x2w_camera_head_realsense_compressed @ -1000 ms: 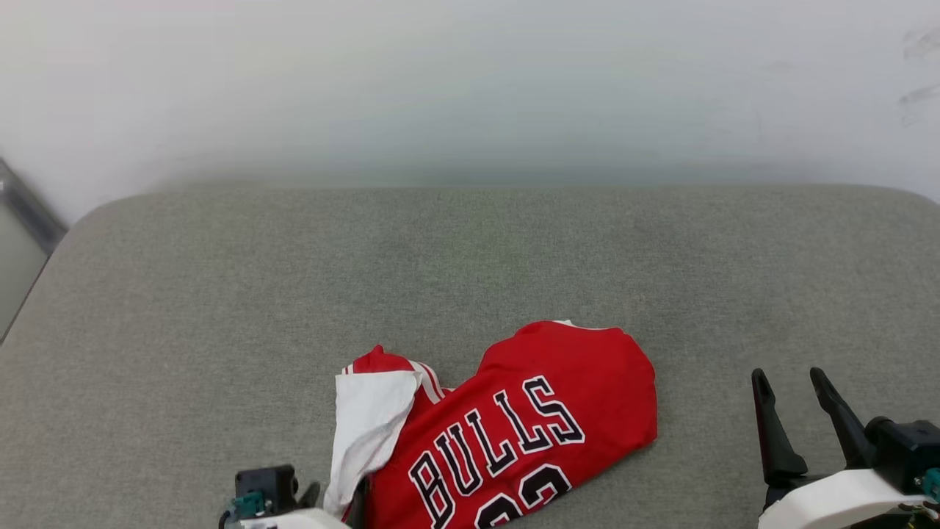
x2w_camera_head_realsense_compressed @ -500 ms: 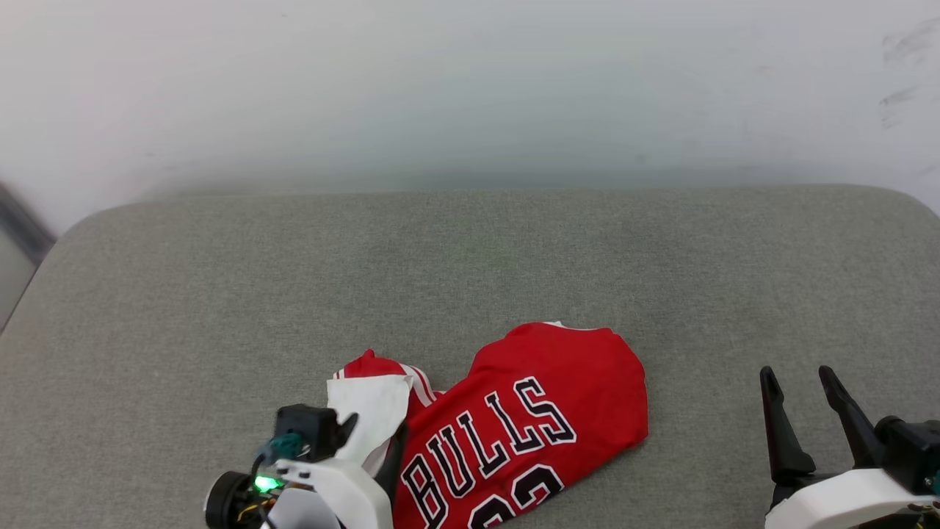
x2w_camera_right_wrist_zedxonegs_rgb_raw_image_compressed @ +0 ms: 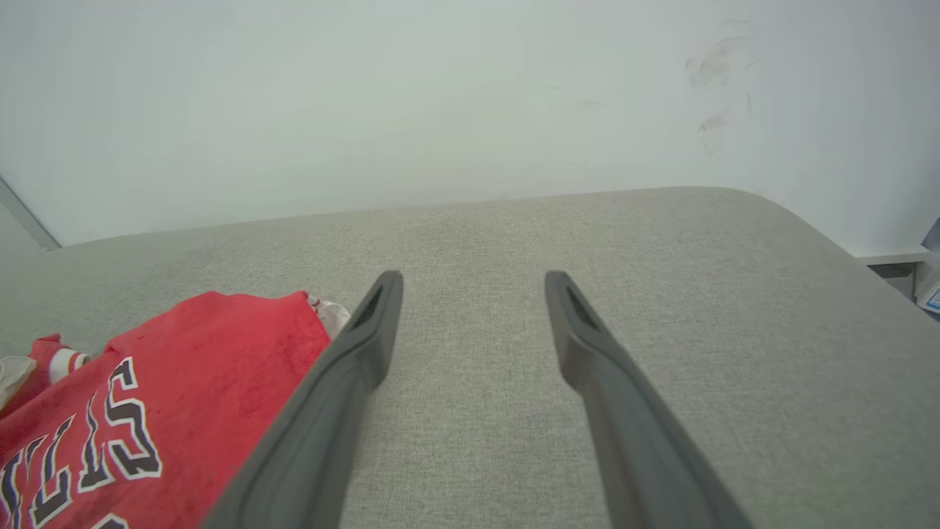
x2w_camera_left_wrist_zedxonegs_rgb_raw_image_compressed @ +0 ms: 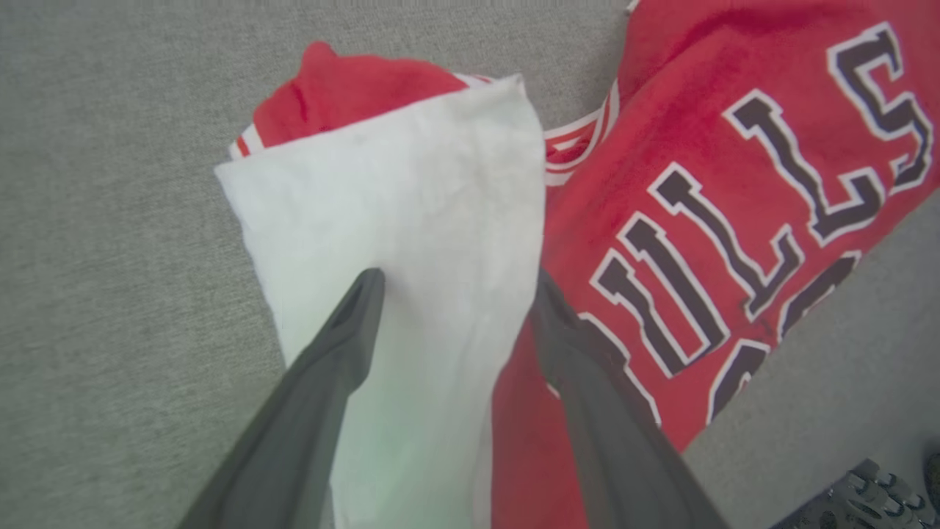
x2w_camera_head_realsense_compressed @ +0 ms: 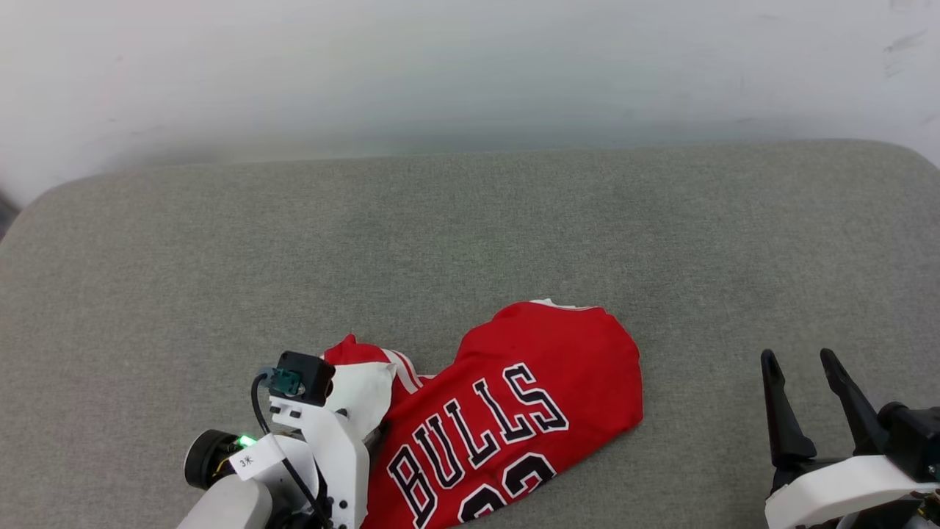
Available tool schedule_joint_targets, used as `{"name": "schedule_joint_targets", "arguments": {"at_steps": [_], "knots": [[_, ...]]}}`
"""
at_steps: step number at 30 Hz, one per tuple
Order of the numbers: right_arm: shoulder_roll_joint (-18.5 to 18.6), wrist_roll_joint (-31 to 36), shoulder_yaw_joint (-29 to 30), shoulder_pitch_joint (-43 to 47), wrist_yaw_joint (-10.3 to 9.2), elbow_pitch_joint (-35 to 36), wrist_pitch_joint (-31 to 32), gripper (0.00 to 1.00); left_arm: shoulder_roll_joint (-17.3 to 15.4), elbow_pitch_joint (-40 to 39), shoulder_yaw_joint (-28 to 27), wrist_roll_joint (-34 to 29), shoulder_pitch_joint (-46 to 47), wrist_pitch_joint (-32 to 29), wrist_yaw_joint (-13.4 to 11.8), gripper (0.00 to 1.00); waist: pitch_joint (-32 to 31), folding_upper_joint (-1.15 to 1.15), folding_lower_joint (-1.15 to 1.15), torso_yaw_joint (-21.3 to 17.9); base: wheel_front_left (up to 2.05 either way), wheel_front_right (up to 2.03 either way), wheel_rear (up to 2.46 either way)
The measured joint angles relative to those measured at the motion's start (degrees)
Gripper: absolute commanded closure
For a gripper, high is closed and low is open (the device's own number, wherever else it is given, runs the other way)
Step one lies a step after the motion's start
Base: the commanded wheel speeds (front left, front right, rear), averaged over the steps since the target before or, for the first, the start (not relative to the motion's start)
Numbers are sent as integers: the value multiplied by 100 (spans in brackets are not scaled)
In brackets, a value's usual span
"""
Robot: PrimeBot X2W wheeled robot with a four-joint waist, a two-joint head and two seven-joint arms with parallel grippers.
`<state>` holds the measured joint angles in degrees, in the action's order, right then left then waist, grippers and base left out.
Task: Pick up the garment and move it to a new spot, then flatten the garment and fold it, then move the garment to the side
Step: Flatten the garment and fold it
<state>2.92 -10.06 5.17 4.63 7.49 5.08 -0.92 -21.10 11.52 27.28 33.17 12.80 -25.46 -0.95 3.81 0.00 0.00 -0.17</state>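
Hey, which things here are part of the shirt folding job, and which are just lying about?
Job: jersey; left claw, open over its white sleeve; right claw, open.
Just there: grey pad; wall.

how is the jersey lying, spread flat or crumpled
Crumpled, not spread: the jersey lies bunched on the grey cushion, with one white sleeve folded over on itself.

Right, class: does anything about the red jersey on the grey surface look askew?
Yes. The garment lies bunched and slanted, its lettering running diagonally. One white sleeve is doubled over beside the red body, just where the open left gripper points.
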Motion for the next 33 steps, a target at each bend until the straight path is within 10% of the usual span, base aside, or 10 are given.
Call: {"name": "schedule_joint_targets", "arguments": {"at_steps": [1,2,18,25,27,33], "knots": [[0,0,11,-3,1,-7,-4,0,0,0,-14,8,24,24,3,89,24,0,0,-9,0,0,0],[0,1,29,-3,0,-10,-5,0,0,-3,-33,18,46,65,2,100,42,0,0,-11,0,0,0],[0,-5,97,-52,0,-71,-48,0,-174,-241,-1212,371,-894,1066,-993,100,61,0,0,242,0,0,0],[0,-11,91,-55,0,-98,-4,0,54,280,-1338,712,-1357,1254,-960,100,58,0,0,272,0,0,0],[-1,-19,88,-55,0,-109,-3,0,110,401,-1322,759,-1356,1308,-909,0,33,0,0,281,0,0,0],[0,-58,102,-49,1,-94,2,0,183,422,-1285,524,-1189,1937,-855,0,-88,0,0,295,0,0,0]]}}
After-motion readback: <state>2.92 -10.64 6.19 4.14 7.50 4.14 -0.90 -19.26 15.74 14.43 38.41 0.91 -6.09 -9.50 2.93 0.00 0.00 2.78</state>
